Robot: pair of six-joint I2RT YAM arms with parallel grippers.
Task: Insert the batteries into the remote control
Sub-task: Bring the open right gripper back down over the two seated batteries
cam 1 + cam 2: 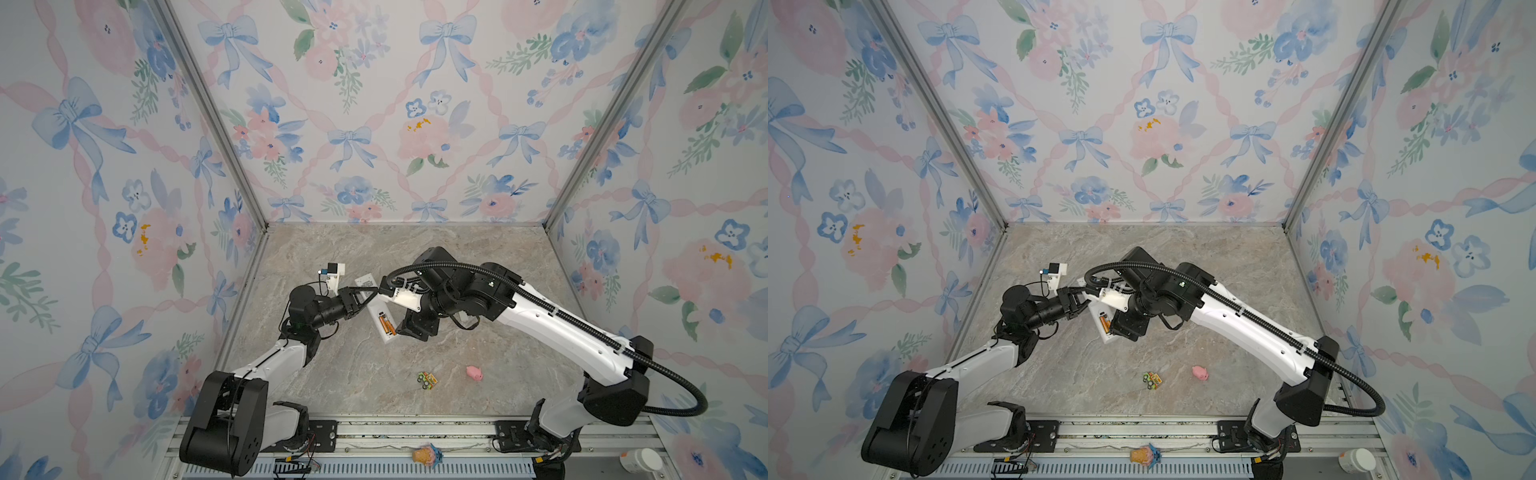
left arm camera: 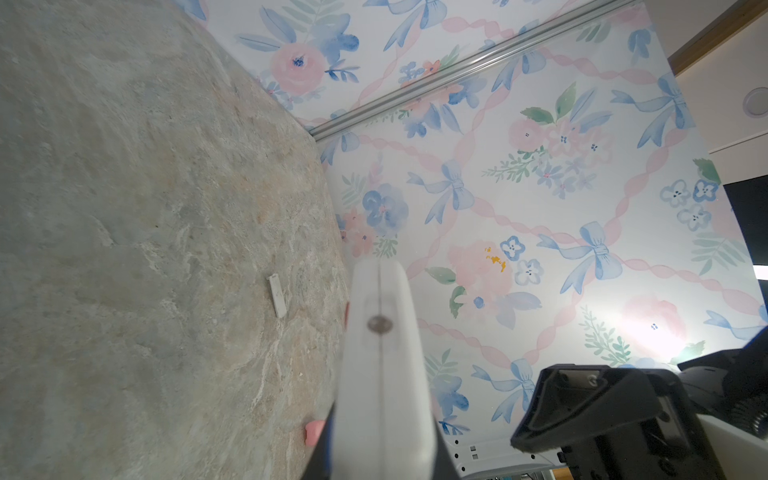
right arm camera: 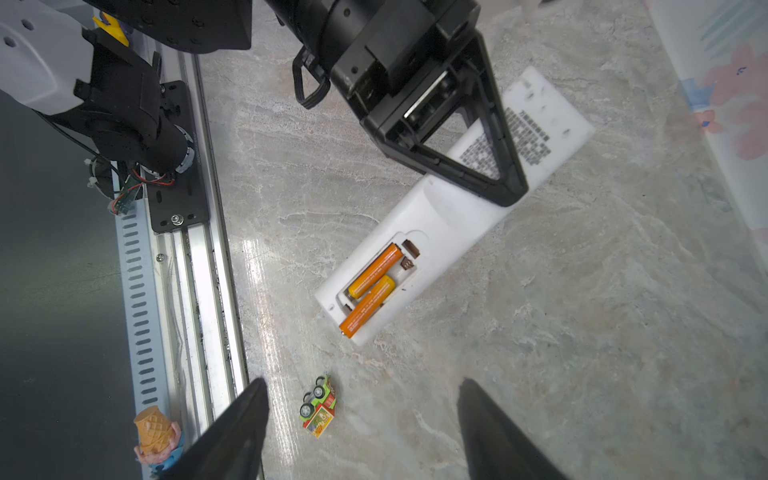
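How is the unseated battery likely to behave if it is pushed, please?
The battery is a smooth cylinder, so it would probably roll or slide easily. One end rides over the end of the remote, unseated, so a sideways push may pop it out. It looks rigid, so pressing down should not bend it.

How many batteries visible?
2, side by side in the open bay of the remote control: first battery fully inside, second battery poking past the bay's end. More could hide under arms.
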